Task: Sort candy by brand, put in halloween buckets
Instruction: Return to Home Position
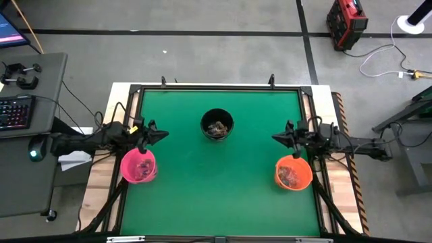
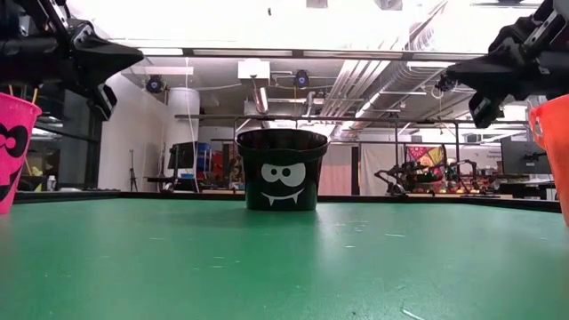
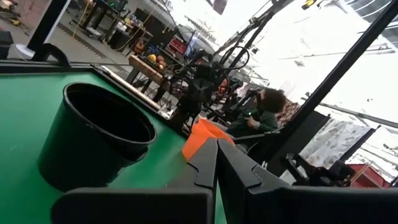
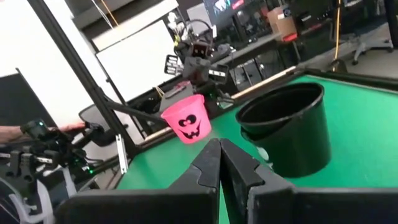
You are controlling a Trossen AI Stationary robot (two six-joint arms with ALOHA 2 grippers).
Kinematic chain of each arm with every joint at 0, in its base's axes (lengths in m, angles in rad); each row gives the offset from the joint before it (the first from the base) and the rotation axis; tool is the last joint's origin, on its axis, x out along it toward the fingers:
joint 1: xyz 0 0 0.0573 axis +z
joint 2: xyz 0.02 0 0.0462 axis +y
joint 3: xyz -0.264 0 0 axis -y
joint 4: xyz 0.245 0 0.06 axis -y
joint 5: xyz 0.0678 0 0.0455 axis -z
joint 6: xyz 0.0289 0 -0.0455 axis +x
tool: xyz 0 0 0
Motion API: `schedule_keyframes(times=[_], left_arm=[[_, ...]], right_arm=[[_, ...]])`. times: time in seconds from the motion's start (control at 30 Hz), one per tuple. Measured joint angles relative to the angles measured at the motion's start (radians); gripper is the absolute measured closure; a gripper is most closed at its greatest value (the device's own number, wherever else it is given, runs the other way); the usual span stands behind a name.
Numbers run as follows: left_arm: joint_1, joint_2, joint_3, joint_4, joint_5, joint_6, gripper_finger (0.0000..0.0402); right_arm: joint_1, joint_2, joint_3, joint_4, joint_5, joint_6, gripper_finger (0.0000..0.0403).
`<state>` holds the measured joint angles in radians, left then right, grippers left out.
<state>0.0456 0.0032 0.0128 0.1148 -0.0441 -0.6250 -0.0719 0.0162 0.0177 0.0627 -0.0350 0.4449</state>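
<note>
All three hold candy (image 1: pixel 217 128) (pink bucket (image 1: pixel 123 167), black bucket (image 1: pixel 202 124), orange bucket (image 1: pixel 277 174)); left gripper (image 1: pixel 163 135), right gripper (image 1: pixel 276 138) pinched together.

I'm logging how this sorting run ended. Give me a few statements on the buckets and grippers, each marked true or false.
1. The pink bucket stands beside the left gripper, the orange bucket beside the right gripper. True.
2. The black bucket lies tipped on its side. False: it stands upright on the green table, between the two arms.
3. Both grippers are shut. True.
4. The right gripper holds a candy. False: in the right wrist view its fingers meet with nothing between them.
5. Candy lies inside the black bucket. True.
</note>
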Motion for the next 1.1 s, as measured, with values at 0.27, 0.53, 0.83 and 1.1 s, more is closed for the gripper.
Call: schedule_keyframes(times=[0.27,0.53,0.83,1.1], left_arm=[[-0.001,0.0,0.0,-0.007,0.0,0.0,0.0401],[0.004,0.0,0.0,-0.013,0.002,0.034,0.0401],[0.013,0.0,0.0,-0.107,0.033,0.476,0.0401],[0.012,0.001,0.0,-0.108,0.032,0.478,0.0401]], right_arm=[[0.0,0.0,0.0,-0.064,0.0,0.0,0.0403],[0.0,0.001,0.0,-0.067,0.001,0.0,0.0403],[0.0,0.001,0.0,-0.066,0.001,0.0,0.0403],[0.0,0.002,0.0,-0.066,0.001,0.0,0.0403]])
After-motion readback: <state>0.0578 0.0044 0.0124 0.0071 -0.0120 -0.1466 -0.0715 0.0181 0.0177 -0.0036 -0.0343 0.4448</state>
